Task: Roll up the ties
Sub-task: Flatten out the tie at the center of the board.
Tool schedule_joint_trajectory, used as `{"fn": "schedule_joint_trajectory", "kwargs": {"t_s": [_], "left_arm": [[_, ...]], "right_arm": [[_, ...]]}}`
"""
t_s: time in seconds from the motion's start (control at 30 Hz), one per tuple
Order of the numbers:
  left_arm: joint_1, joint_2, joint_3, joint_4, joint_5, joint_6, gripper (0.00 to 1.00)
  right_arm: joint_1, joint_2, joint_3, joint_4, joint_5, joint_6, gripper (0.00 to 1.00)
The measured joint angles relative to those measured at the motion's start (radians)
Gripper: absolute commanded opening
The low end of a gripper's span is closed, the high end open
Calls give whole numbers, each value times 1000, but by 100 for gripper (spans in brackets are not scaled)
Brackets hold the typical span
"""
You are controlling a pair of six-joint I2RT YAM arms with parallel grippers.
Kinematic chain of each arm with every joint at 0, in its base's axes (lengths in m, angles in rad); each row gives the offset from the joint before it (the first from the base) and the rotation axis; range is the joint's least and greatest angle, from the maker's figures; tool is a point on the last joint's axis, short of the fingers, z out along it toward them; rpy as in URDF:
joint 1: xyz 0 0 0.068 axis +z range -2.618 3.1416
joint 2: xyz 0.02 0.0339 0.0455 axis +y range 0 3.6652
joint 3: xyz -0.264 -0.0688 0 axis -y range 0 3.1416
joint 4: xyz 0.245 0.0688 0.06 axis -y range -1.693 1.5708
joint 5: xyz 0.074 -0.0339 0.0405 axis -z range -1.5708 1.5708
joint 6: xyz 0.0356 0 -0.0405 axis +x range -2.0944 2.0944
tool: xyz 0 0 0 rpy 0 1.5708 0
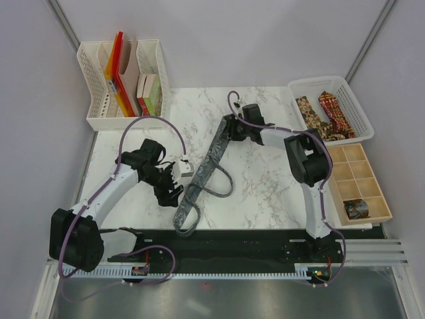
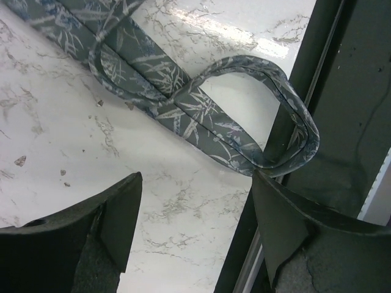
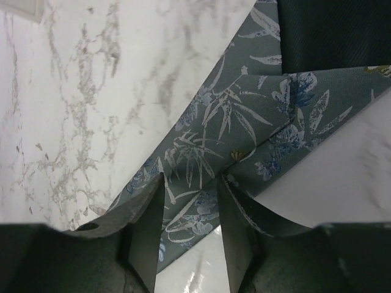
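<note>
A dark grey-green tie (image 1: 206, 169) with a pale leaf print lies diagonally across the marble table. Its narrow part forms a loop (image 2: 287, 116) at the near end, reaching over the black strip. My left gripper (image 1: 174, 185) hovers open beside that loop, with bare marble between its fingers (image 2: 197, 177); the right fingertip (image 2: 269, 189) is at the loop's edge. My right gripper (image 1: 224, 129) is at the far, wide end. Its fingers (image 3: 191, 180) are down on the tie (image 3: 208, 128), half closed, with flat fabric showing in the gap.
A white basket (image 1: 362, 119) at the back right holds a brown-gold tie (image 1: 307, 109) and a red one (image 1: 335, 113). A wooden compartment box (image 1: 372, 163) holds a dark roll (image 1: 355, 208). A white file rack (image 1: 93, 86) with coloured folders stands back left.
</note>
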Motion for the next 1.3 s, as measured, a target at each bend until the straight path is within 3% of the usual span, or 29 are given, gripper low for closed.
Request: {"fn": "schedule_joint_trajectory", "kwargs": {"t_s": [0.2,0.3,0.53,0.77,1.1,1.3], "left_arm": [[0,27,9,12,-7,0,79],[0,35,11,16,-6,0,74],[-60,113,35,-4,-4,5,68],[-221,135,46,-56,-63,6,64],[-237,180,21,-126,-126,26,59],[-315,261,69,-114,-123,0,56]], "right_arm": [[-132,-111,-138,-82,-9,43,40],[-182,-235,-300,-115,-30,67,38],[-190,-476,-579,-232,-51,139,34],[-235,-550,-631,-343,-11,148,32],[-271,-587,-650,-390,34,146,32],[-277,-591,-650,-401,44,146,31]]}}
